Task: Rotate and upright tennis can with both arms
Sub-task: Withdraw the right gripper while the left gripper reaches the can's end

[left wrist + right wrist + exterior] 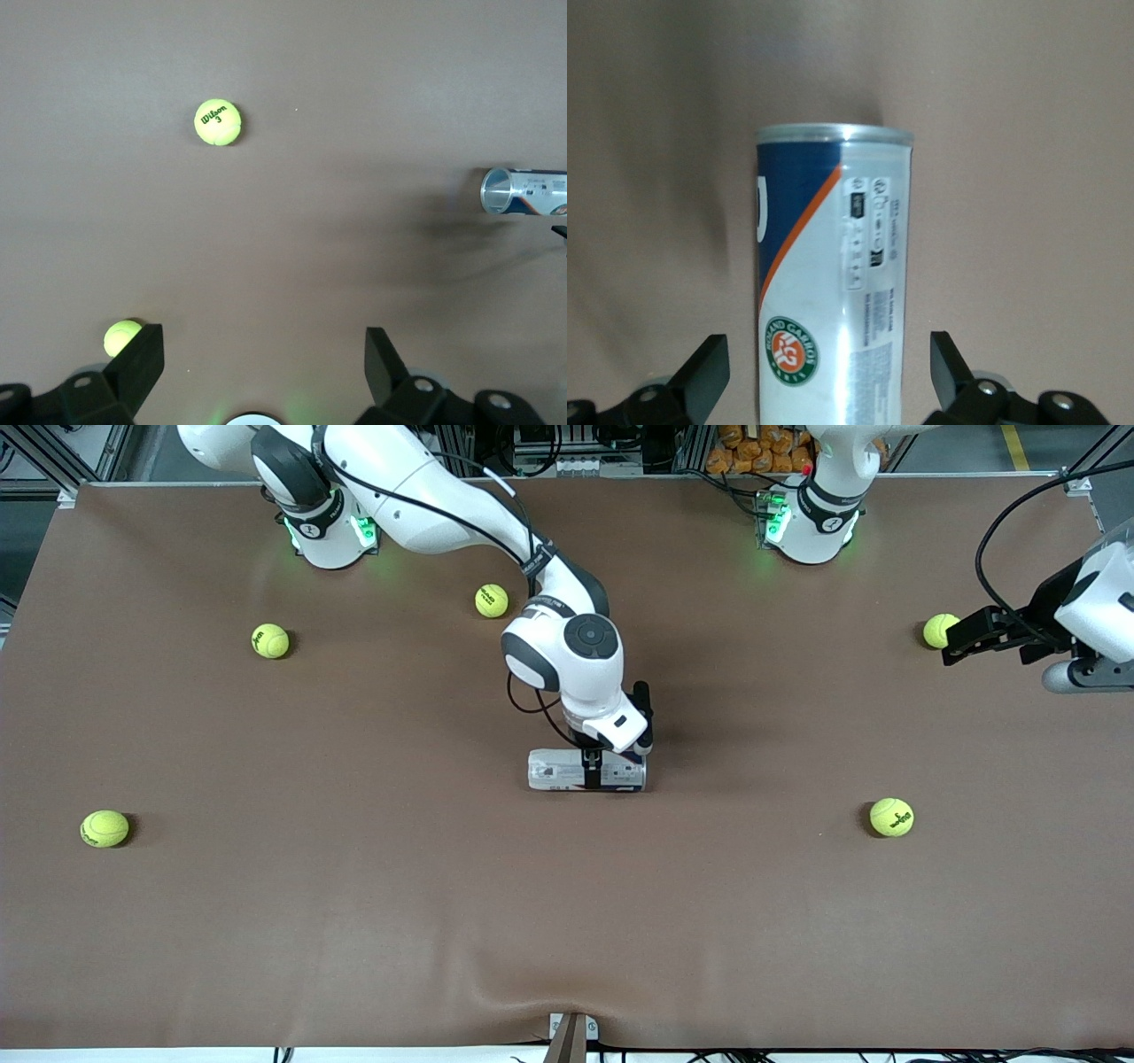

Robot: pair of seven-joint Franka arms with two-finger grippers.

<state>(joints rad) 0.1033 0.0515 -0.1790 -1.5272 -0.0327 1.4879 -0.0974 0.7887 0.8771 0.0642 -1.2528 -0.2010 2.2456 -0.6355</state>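
Note:
The tennis can (585, 771) lies on its side in the middle of the table, its length running from one arm's end of the table toward the other. It is white with a dark-blue and orange label (833, 266). My right gripper (592, 766) reaches down over it, open. Its fingers (709, 363) straddle the can's middle, with a gap on each side. My left gripper (961, 638) hangs open over the left arm's end of the table, holding nothing (263, 345). In the left wrist view the can's silvery end (523, 192) shows some way off.
Several yellow-green tennis balls lie scattered on the brown table. One (939, 631) sits right by the left gripper and another (891, 817) nearer the front camera. One (492, 600) lies by the right arm, and two (270, 640) (104, 828) lie toward the right arm's end.

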